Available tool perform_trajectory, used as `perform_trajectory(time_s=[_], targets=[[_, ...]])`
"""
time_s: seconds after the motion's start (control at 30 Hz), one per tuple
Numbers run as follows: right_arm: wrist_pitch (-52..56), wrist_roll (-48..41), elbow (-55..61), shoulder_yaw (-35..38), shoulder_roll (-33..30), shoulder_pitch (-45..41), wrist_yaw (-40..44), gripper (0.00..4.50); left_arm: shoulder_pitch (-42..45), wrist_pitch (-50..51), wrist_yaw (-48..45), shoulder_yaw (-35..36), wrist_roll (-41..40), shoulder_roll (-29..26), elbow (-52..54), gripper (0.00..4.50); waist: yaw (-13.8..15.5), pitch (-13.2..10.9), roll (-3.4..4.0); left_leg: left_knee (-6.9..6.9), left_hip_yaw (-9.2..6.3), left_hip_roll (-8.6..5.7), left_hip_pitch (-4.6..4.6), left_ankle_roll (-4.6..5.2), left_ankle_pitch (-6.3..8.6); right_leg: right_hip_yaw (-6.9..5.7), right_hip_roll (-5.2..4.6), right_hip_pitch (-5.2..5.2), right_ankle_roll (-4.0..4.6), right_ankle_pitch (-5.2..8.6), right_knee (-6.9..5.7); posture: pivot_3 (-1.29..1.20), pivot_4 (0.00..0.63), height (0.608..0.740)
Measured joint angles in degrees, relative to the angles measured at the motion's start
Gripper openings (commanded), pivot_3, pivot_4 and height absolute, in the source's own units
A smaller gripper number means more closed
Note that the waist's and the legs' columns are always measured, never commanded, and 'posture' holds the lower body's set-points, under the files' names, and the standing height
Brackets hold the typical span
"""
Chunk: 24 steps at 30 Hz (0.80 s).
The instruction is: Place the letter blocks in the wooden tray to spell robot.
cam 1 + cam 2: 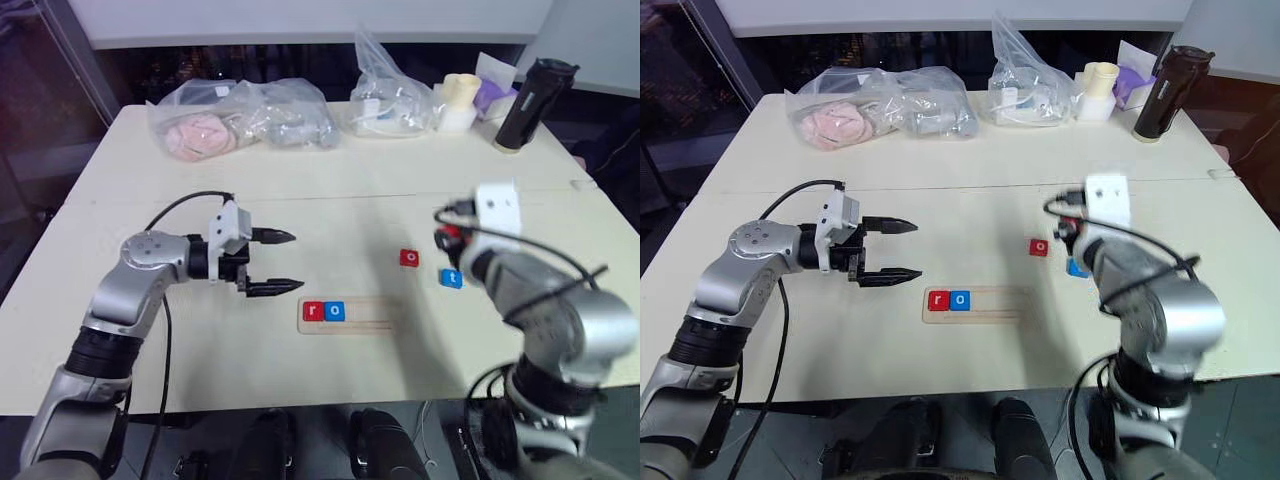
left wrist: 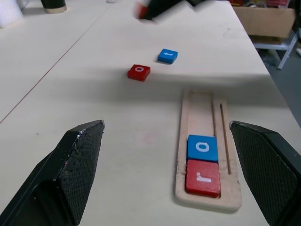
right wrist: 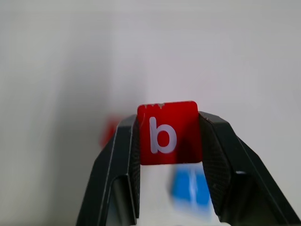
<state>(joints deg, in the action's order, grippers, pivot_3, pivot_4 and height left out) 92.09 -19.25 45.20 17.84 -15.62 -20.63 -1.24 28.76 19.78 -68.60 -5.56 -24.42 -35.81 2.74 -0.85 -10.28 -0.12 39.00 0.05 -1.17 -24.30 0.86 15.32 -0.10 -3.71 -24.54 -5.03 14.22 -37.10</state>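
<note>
From the head, a pale cream table (image 1: 330, 180) runs back to a dark wall, a seam line crossing it from side to side; along its far edge lie clear plastic bags (image 1: 240, 118), a cream cup (image 1: 460, 102) and a black bottle (image 1: 527, 103); the wooden tray (image 1: 350, 313) lies near the front edge with the red r block (image 1: 313, 311) and the blue o block (image 1: 335, 311) at its left end, touching; a red o block (image 1: 410, 258) and a blue t block (image 1: 451, 278) rest on the bare table to the tray's right, apart from each other; the left gripper (image 1: 274, 262) hovers left of the tray, fingers spread wide with nothing between them.

From the left wrist, the tray runs away between the two parted fingers (image 2: 77, 165); r sits nearest, o next, the remaining slots bare wood; the two loose blocks lie beyond.

From the right wrist, the right gripper (image 3: 169, 136) is clamped on the red b block (image 3: 167, 133), lifted above the blurred table.
</note>
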Motion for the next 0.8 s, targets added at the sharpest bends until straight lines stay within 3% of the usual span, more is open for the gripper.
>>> perform_trajectory(time_s=[0.2,0.6,0.8], targets=[[0.0,-2.51,11.32,0.42,3.16,10.25,-1.72,1.18,-0.69,0.13,-0.35,-0.32,-0.01,-1.41,4.23,4.5,0.0,0.01,0.01,0.0,0.0,0.03,0.1,-0.01,-0.01,0.0,0.05,0.06,0.04,0.02,-0.01,0.0,0.15,0.74],[0.01,-0.86,11.83,-1.34,5.64,19.71,-4.36,1.18,-1.81,1.01,0.07,-0.33,0.16,-1.47,4.11,4.5,0.08,0.01,0.0,0.0,0.0,0.02,0.11,-0.01,-0.01,-0.01,0.05,0.09,0.15,0.08,0.06,0.0,0.15,0.74],[0.01,-0.11,10.01,-2.03,3.82,19.47,-1.96,4.1,-3.2,0.97,0.77,-0.32,0.18,-1.49,4.14,4.5,0.15,0.01,0.0,0.0,0.0,0.02,0.1,-0.01,-0.01,-0.01,0.04,0.09,0.16,0.09,0.09,0.0,0.15,0.74]])
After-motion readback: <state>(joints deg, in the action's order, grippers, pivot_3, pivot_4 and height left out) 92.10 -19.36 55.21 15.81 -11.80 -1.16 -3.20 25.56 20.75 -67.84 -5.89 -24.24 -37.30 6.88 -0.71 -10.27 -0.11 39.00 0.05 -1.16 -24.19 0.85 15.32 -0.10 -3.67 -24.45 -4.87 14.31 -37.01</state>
